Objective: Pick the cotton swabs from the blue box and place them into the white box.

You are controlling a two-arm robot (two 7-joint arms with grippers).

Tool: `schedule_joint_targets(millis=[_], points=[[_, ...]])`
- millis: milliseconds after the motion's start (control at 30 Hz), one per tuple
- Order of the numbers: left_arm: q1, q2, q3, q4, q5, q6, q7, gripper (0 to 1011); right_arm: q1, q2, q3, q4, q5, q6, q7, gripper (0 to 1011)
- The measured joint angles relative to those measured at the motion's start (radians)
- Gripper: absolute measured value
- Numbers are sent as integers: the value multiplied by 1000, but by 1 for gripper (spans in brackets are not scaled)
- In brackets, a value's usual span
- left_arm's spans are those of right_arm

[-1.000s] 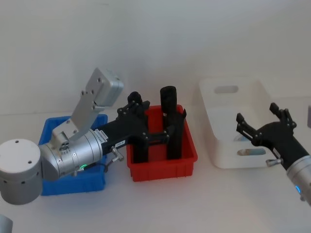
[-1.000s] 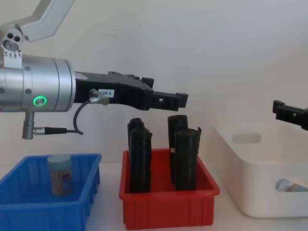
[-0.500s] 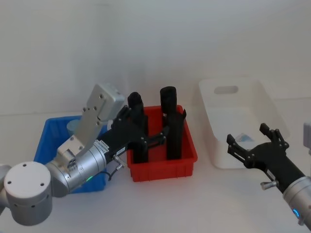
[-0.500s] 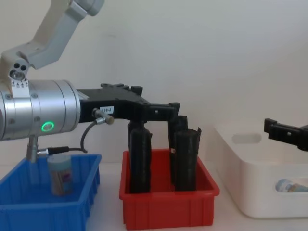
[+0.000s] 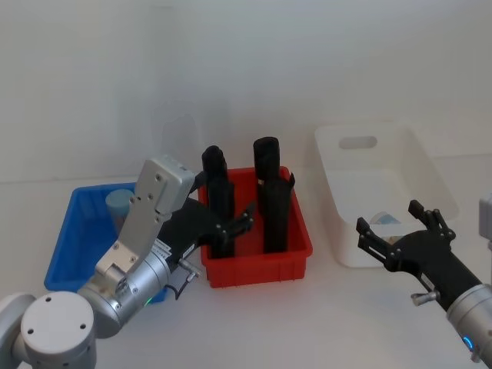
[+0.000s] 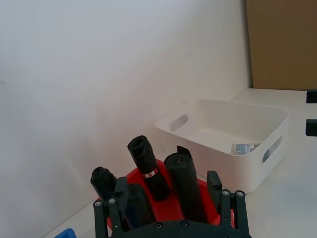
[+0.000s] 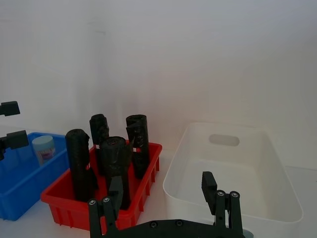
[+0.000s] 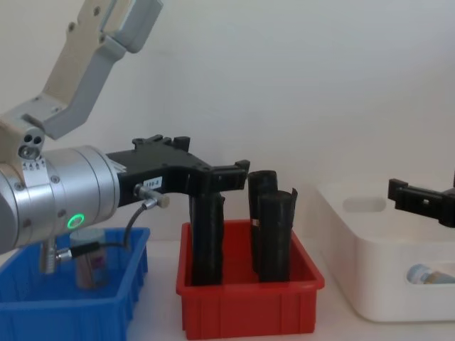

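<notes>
Now the open left end effector (image 5: 227, 218) is hovering above the red bin (image 5: 257, 266), needing cotton swabs (image 5: 119, 206) from the blue box (image 5: 71, 201); the right end effector (image 5: 389, 218) is idling open.

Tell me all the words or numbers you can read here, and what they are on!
Nothing here reads clearly.
White sticker on the left gripper: dark print, too blurred to read.
Cotton swabs jar in the white box: the print on it is too small to read.
White band on a black roll: a red mark, no letters I can make out.
</notes>
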Motion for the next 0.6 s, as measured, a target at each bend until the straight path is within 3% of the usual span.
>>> schedule_joint_targets(millis=[400,600], points=[[51,-4,23,-9,15,-62,150,1004,0,0,0,0,-1,-1,0,1002],[64,-6,28,-10,19,-77,185,1004,0,0,0,0,-1,-1,0,1002]])
